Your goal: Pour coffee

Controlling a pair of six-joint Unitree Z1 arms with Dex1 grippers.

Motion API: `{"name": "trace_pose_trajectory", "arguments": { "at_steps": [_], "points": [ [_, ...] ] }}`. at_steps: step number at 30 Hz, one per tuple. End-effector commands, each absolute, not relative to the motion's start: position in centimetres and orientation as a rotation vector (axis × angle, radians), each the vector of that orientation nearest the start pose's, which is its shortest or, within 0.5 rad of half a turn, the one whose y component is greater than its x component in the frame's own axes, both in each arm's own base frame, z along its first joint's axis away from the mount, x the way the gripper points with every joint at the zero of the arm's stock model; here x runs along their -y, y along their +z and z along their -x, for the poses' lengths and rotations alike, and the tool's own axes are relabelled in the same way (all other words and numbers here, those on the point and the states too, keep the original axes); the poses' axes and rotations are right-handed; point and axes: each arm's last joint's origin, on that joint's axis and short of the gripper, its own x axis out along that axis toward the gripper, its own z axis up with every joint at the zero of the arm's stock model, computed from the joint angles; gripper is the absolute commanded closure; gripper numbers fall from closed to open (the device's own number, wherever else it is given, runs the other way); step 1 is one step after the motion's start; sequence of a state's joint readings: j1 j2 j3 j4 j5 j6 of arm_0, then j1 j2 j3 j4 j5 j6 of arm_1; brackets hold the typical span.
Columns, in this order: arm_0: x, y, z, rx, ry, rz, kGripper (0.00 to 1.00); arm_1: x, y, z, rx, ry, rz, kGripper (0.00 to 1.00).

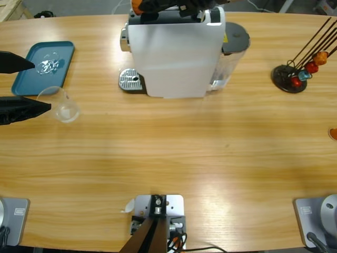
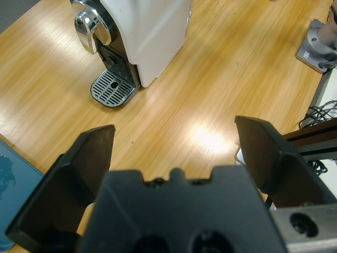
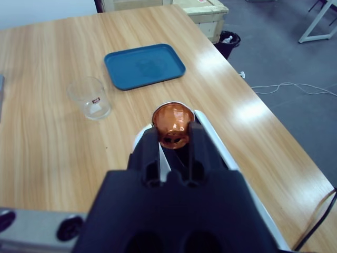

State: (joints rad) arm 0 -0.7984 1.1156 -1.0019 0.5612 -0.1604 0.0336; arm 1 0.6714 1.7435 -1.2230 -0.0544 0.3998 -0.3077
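Orange capsule (image 3: 172, 124) pinched in the right gripper (image 3: 172, 138) above the coffee machine (image 1: 174, 52); loading comes next. Left gripper (image 2: 174, 153) gapes wide, empty.

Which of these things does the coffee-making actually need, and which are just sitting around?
Needed: coffee machine, orange capsule in the right gripper, glass tumbler, open left gripper.

Sitting around: blue tray, capsule rack.

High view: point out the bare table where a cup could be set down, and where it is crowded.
Free: the wide wooden stretch in front of the coffee machine, from the glass tumbler across to the capsule rack. Crowded: the left edge, where the open left gripper, the tumbler and the blue tray sit close together. Above the machine, the right gripper holds an orange capsule.
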Motion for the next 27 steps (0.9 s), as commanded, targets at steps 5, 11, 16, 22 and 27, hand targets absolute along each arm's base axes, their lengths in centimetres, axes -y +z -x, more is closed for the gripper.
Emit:
{"name": "trace_pose_trajectory", "arguments": {
  "at_steps": [5,11,16,22,27],
  "points": [
    [12.2,36.3,-10.8,-0.678,-0.924,-0.275,0.0,-24.8,30.7,-30.1,-0.4,1.085,0.352,0.892],
    [12.2,36.3,-10.8,-0.677,-0.925,-0.275,0.0,-24.7,29.8,-30.1,-0.425,1.078,0.357,0.888],
    [12.2,36.3,-10.8,-0.678,-0.924,-0.274,0.0,-24.8,29.6,-30.2,-0.432,1.083,0.357,0.888],
    [12.2,36.2,-10.8,-0.679,-0.922,-0.275,0.0,-25.2,29.4,-30.6,-0.443,1.084,0.339,0.358],
    [12.2,36.2,-10.8,-0.682,-0.922,-0.276,0.0,-24.9,30.1,-30.5,-0.423,1.06,0.343,0.0]
  ]
}}
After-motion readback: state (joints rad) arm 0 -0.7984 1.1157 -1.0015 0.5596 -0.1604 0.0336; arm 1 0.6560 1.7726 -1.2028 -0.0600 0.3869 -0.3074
